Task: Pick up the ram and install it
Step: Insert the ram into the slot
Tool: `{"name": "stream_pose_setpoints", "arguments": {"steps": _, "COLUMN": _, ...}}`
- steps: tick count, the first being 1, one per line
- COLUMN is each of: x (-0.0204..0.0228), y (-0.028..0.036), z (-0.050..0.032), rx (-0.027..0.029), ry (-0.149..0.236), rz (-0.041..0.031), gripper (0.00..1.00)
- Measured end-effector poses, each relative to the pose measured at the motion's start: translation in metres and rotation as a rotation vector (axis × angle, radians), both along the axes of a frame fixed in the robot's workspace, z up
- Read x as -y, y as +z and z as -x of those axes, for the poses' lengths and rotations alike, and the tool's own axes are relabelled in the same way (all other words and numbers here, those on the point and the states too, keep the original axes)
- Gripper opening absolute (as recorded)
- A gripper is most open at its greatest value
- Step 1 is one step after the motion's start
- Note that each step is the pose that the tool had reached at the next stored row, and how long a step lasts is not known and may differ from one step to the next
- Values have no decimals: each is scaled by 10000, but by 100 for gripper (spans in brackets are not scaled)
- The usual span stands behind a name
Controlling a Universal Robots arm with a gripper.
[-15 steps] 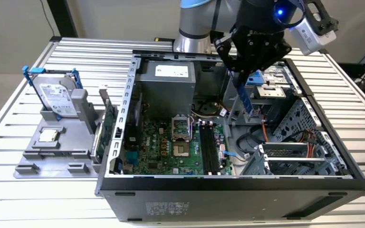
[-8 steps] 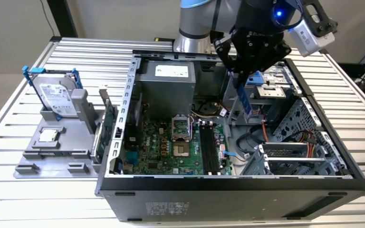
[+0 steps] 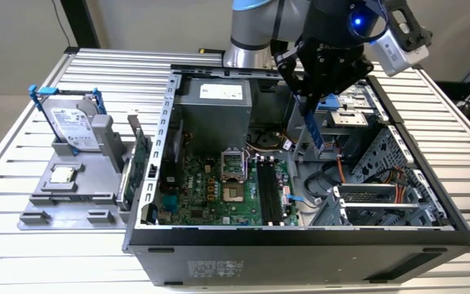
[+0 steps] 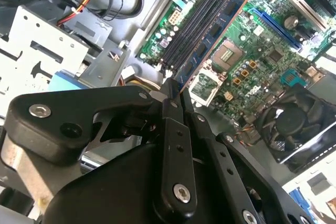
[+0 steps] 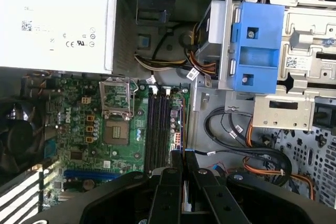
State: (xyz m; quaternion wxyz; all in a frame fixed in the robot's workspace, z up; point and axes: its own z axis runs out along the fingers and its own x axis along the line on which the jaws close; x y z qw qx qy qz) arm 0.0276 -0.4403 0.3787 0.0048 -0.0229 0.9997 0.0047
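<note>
My gripper [image 3: 307, 97] hangs over the open computer case [image 3: 300, 236] and is shut on the ram [image 3: 314, 130], a narrow blue-green stick that points down from the fingers toward the motherboard. The stick's lower end is still above the board, toward the exterior view's right of the black memory slots [image 3: 269, 193]. In the second wrist view the ram [image 4: 215, 30] runs from the gripper [image 4: 176, 95] alongside the slots [image 4: 191, 24]. In the first wrist view the ram [image 5: 184, 129] shows edge-on beside the slots [image 5: 157, 129], rising from the gripper [image 5: 184, 156].
A silver hard drive with blue rails [image 3: 76, 125] and a green expansion card [image 3: 141, 159] stand in a grey holder at the exterior view's left. Inside the case are the power supply [image 3: 215, 104], the processor socket [image 3: 233, 177], a blue drive bracket [image 5: 257, 51], loose cables [image 5: 231, 129] and a fan [image 4: 294, 124].
</note>
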Motion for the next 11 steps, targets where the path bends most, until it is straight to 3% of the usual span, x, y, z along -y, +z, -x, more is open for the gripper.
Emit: {"name": "stream_pose_setpoints", "arguments": {"steps": 11, "x": -11, "y": -171, "z": 0, "rx": 0, "ry": -27, "rz": 60, "gripper": 0}}
